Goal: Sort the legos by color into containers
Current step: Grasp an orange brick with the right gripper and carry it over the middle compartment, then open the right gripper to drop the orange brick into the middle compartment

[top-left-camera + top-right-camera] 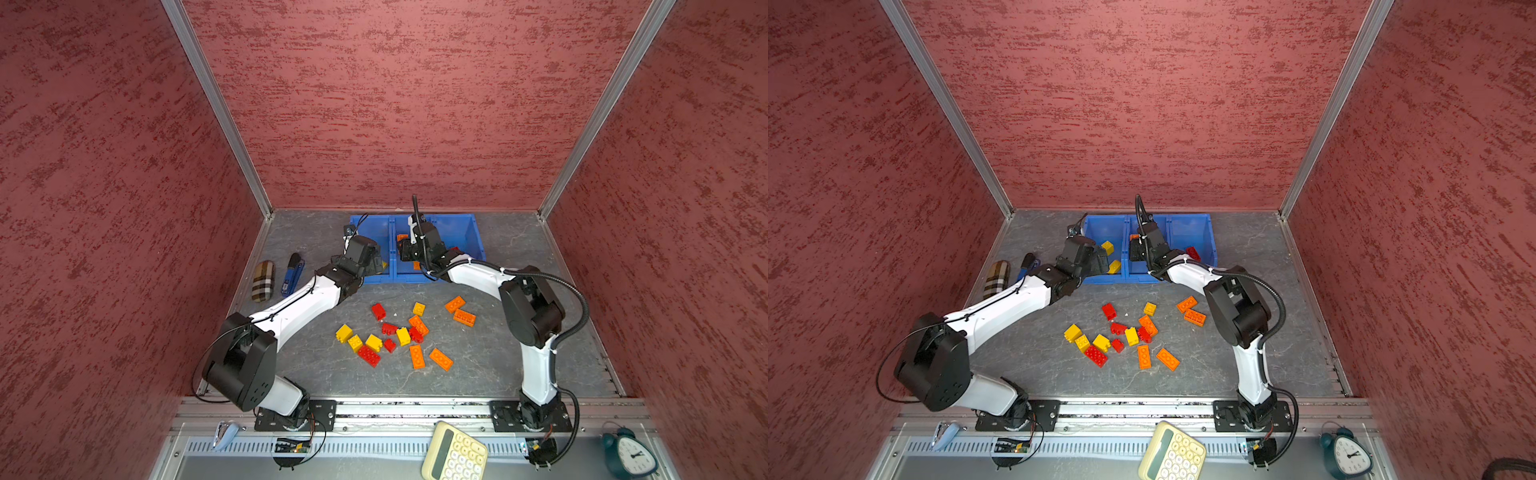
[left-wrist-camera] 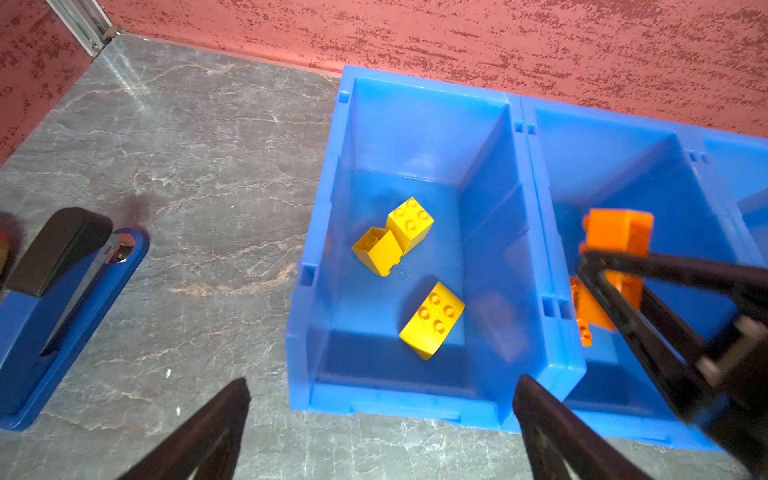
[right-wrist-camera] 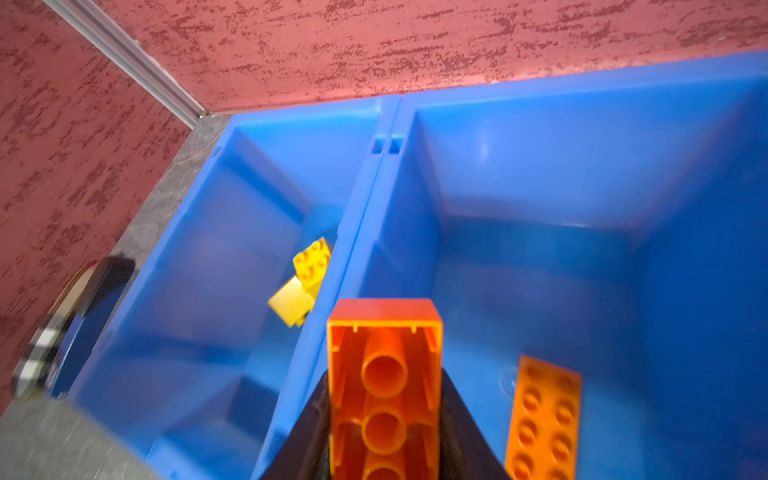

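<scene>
Brick in grip: one orange 2x4 lego (image 3: 384,374), pinched on its long sides by the right gripper (image 3: 384,384), whose fingers are set narrow around it.
Its axis: the long axis runs across the fingers, with one short end jutting up above them. The hollow underside faces the wrist camera.
Its place: in the air over the middle bin (image 3: 540,174), close to the wall it shares with the left bin (image 2: 415,137).
Left gripper (image 2: 380,395): fingers spread wide and holding nothing, at the front lip of the left bin.
Containers (image 1: 473,243): three blue bins joined in a row against the back wall, each with its long axis front to back.
Left bin count: three yellow 2x2 bricks (image 2: 409,222); two touch, and one lies apart nearer the front lip.
Middle bin count: one flat orange brick (image 3: 544,419) with studs up. Whether more lie under the gripper cannot be told.
Right bin (image 1: 1187,232) count: one red brick (image 1: 1192,252) in sight.
Table (image 1: 332,374) count: fifteen loose legos, made up of five red (image 1: 378,311), five yellow (image 1: 344,333) and five orange (image 1: 464,318).
Long ones on the table: one orange (image 1: 417,357) points nearly front to back. Its orange neighbour (image 1: 441,359) and a long red brick (image 1: 369,356) lie on the diagonal.
</scene>
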### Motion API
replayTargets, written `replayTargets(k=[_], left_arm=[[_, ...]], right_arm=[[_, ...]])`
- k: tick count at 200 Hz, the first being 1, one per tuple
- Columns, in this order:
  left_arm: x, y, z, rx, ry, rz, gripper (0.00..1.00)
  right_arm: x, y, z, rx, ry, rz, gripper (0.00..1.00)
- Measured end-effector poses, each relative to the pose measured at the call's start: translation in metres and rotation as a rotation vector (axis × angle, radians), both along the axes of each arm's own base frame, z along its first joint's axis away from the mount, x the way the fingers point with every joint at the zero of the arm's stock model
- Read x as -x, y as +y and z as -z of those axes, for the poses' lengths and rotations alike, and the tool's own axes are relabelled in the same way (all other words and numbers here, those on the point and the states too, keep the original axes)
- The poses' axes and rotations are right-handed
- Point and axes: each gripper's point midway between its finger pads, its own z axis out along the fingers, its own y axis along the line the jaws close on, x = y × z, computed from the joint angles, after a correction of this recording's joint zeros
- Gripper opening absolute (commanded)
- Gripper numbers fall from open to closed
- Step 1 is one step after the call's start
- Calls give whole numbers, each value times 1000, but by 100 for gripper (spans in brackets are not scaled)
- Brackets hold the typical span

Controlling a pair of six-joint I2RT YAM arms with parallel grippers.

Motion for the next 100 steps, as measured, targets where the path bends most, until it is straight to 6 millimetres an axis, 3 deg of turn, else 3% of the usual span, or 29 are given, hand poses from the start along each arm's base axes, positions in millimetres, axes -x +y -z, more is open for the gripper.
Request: replayTargets(k=[57,82,100], left_arm=[[6,0,6,-1,20,6,99],[7,-10,4,5,11,39,99],[8,-17,3,5,6,67,99]], right_arm=[[-4,-4,11,21,26,19,55],[14,-15,17,36,49,16,63],[33,-27,9,41,58,7,68]])
